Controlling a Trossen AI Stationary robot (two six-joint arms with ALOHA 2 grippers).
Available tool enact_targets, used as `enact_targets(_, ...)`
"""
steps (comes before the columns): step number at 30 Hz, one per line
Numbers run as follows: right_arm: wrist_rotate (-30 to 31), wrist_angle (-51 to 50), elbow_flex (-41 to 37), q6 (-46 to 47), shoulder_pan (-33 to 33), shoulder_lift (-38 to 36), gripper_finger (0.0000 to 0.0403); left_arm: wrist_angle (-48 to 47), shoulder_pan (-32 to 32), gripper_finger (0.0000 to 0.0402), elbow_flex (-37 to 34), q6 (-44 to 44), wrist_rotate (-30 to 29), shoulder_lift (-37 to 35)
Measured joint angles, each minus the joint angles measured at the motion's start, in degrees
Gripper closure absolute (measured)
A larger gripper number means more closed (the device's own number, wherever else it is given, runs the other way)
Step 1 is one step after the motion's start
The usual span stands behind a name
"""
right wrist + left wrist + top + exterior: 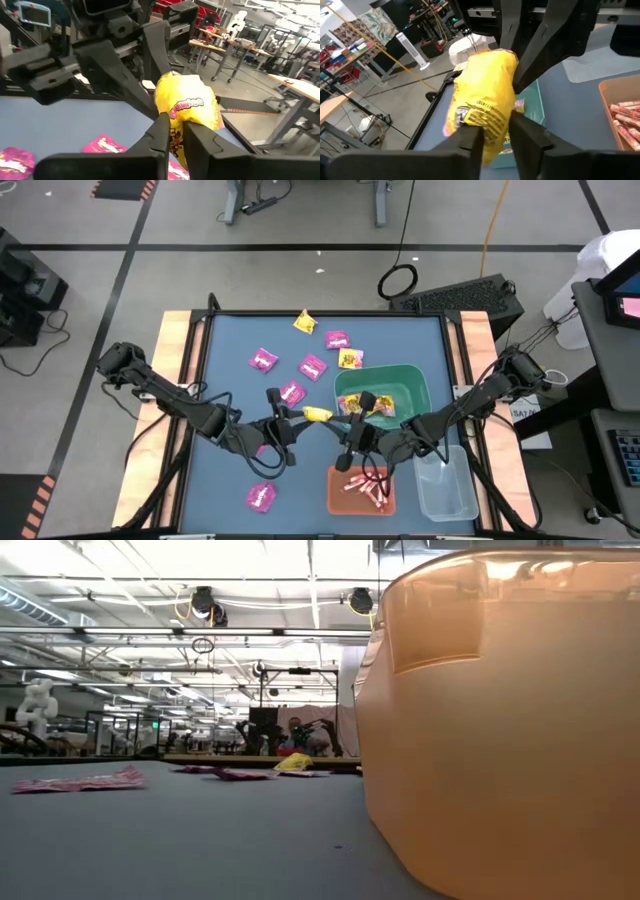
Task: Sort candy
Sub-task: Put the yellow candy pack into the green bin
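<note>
Green bin, orange bin and clear bin on blue table

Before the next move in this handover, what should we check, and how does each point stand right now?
1. Right gripper pinches the yellow packet: ok.
2. Left gripper has let go: not ok, the packet sits between its fingers.
3. Packet lifted off the table: ok.
4. Green bin has room: ok.
5. Packet's grip firm enough to carry: cannot tell.
</note>
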Motion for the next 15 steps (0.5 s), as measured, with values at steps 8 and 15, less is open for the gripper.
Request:
enact_targets(8, 7.79, -1.43, 0.00, -5.98, 0.04, 0.02, 0.0374, -0.63, -1.38, 0.0200, 0.00, -1.41, 0.08, -0.17)
enact_targets(15, 14.54, -12.18, 0.00, -4.34, 0.00, 0.04, 0.0372, -4.17, -2.50, 0.0158, 0.02, -1.56, -5.80, -0.42)
